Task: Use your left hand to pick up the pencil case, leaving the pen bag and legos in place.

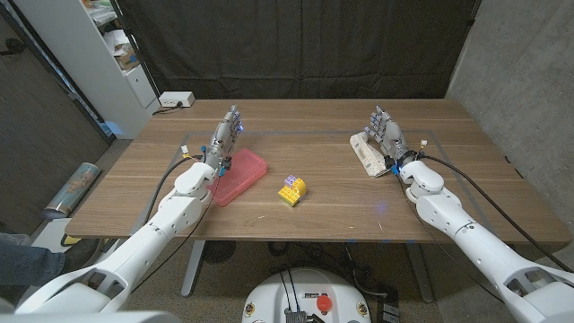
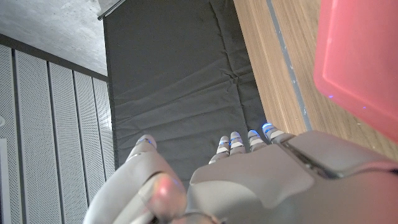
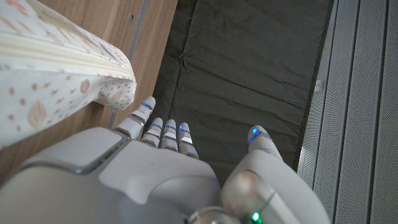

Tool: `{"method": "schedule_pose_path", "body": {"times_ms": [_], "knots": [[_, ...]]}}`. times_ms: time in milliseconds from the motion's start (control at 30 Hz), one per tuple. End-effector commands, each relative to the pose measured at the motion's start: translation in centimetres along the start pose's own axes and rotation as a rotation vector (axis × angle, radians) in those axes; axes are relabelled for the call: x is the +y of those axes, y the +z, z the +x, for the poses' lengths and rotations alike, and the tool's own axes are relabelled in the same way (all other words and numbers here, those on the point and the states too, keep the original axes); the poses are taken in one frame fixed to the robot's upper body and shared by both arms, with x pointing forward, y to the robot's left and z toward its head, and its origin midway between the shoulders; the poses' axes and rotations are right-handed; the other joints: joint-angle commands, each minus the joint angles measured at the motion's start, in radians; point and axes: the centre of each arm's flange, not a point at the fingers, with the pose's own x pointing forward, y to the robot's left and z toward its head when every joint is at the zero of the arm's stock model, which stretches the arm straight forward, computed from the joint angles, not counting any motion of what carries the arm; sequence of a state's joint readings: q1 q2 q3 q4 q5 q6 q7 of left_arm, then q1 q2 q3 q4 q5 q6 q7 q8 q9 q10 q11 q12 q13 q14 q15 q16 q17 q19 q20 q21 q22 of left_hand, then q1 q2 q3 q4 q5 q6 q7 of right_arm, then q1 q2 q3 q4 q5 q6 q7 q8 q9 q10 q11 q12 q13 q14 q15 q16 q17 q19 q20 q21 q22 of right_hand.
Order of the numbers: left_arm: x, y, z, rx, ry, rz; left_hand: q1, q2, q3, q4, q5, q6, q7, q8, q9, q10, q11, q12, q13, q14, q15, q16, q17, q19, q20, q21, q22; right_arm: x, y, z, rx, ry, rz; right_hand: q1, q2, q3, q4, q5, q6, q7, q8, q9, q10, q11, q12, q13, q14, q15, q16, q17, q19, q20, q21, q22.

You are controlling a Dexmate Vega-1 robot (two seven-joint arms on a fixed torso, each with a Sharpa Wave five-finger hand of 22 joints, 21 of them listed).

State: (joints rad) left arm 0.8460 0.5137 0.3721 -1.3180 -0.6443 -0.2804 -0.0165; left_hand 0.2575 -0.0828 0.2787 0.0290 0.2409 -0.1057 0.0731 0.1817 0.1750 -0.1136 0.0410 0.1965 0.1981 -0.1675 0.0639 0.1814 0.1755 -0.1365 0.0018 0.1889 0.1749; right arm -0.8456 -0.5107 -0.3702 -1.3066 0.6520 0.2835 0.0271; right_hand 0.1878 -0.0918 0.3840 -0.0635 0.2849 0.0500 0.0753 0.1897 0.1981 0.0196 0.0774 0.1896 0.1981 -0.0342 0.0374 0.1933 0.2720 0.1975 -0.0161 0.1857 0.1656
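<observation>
A pink-red pencil case (image 1: 239, 176) lies on the wooden table, left of centre; its corner shows close by in the left wrist view (image 2: 360, 68). My left hand (image 1: 224, 139) stands just beside the case's left end, fingers apart and pointing away, holding nothing (image 2: 249, 180). A cream patterned pen bag (image 1: 369, 152) lies at the right (image 3: 56, 81). Next to it on its right side stands my right hand (image 1: 387, 130), fingers spread and holding nothing (image 3: 155, 180). A yellow and purple lego block (image 1: 291, 189) sits in the middle.
A white power strip (image 1: 176, 100) lies at the table's (image 1: 323, 220) far left corner. A white shelf unit (image 1: 108, 54) stands beyond the table's left side. Black curtain hangs behind.
</observation>
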Motion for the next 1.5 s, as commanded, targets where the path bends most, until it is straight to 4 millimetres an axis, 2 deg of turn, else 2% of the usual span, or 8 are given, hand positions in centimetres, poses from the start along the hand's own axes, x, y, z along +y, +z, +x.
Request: {"method": "schedule_pose_path", "body": {"times_ms": [33, 400, 900, 1133, 1233, 1500], "knots": [[-0.4, 0.3, -0.5, -0.001, 0.007, 0.033, 0.011, 0.002, 0.008, -0.001, 0.005, -0.006, -0.001, 0.007, 0.004, -0.006, 0.006, 0.008, 0.002, -0.015, 0.002, 0.005, 0.005, -0.006, 0.002, 0.005, 0.002, 0.0, -0.2, -0.4, 0.012, -0.001, 0.0, 0.008, -0.001, 0.005, -0.002, 0.006, 0.008, 0.007, 0.007, 0.003, 0.003, 0.008, 0.005, 0.003, -0.007, -0.001, 0.005, 0.001, 0.007, 0.002, 0.007, 0.005], [-0.7, 1.2, -0.9, -0.032, 0.0, 0.089, 0.017, 0.007, 0.009, -0.005, 0.006, -0.002, -0.002, 0.009, 0.004, -0.005, 0.006, 0.009, 0.0, -0.014, 0.004, 0.005, 0.005, -0.007, 0.008, 0.005, 0.002, 0.4, -0.5, -0.5, 0.018, -0.001, -0.002, 0.006, 0.0, 0.003, -0.002, 0.009, 0.012, 0.003, 0.008, 0.001, 0.007, 0.009, 0.006, 0.0, -0.005, -0.001, 0.005, -0.003, 0.008, 0.003, 0.007, 0.005], [0.1, 2.1, -0.9, -0.047, 0.003, 0.106, 0.031, 0.015, 0.014, -0.013, 0.006, 0.012, -0.004, 0.014, 0.005, 0.004, 0.006, 0.013, -0.001, -0.008, 0.007, 0.007, 0.005, -0.006, 0.015, 0.006, 0.002, 1.3, -0.7, 0.6, 0.025, -0.003, -0.002, 0.006, 0.001, 0.001, -0.003, 0.013, 0.016, 0.0, 0.009, -0.002, 0.01, 0.01, 0.006, -0.003, -0.002, -0.001, 0.006, -0.009, 0.006, 0.006, 0.006, 0.005], [-0.3, 2.3, -0.7, -0.058, -0.007, 0.093, 0.037, 0.018, 0.016, -0.017, 0.005, 0.016, -0.004, 0.015, 0.005, 0.007, 0.004, 0.014, -0.002, -0.004, 0.008, 0.008, 0.004, -0.005, 0.017, 0.006, 0.002, 1.0, -0.7, 0.6, 0.025, -0.007, 0.005, 0.006, 0.002, 0.0, -0.004, 0.014, 0.019, -0.002, 0.01, -0.003, 0.013, 0.01, 0.007, -0.004, 0.0, 0.001, 0.007, -0.012, 0.006, 0.006, 0.006, 0.005], [-0.6, 2.4, -0.9, -0.066, -0.001, 0.111, 0.041, 0.021, 0.017, -0.019, 0.004, 0.017, -0.005, 0.015, 0.005, 0.007, -0.001, 0.014, -0.002, -0.004, 0.007, 0.007, 0.004, -0.007, 0.03, 0.005, 0.002, 0.8, -0.7, 0.5, 0.026, -0.011, 0.006, 0.006, 0.002, 0.0, -0.004, 0.015, 0.019, -0.002, 0.01, -0.003, 0.013, 0.01, 0.007, -0.005, 0.0, 0.001, 0.007, -0.013, 0.006, 0.006, 0.006, 0.005], [-0.8, 2.9, -1.4, -0.083, 0.001, 0.111, 0.045, 0.024, 0.019, -0.022, 0.003, 0.019, -0.006, 0.015, 0.005, 0.014, -0.005, 0.017, -0.002, -0.004, 0.005, 0.007, 0.004, -0.007, 0.033, 0.005, 0.002, 0.2, -0.6, 0.2, 0.025, -0.02, 0.006, 0.005, 0.002, -0.002, -0.004, 0.017, 0.021, -0.003, 0.009, -0.004, 0.013, 0.006, 0.006, -0.006, 0.002, 0.0, 0.007, -0.016, 0.006, 0.007, 0.006, 0.005]]}}
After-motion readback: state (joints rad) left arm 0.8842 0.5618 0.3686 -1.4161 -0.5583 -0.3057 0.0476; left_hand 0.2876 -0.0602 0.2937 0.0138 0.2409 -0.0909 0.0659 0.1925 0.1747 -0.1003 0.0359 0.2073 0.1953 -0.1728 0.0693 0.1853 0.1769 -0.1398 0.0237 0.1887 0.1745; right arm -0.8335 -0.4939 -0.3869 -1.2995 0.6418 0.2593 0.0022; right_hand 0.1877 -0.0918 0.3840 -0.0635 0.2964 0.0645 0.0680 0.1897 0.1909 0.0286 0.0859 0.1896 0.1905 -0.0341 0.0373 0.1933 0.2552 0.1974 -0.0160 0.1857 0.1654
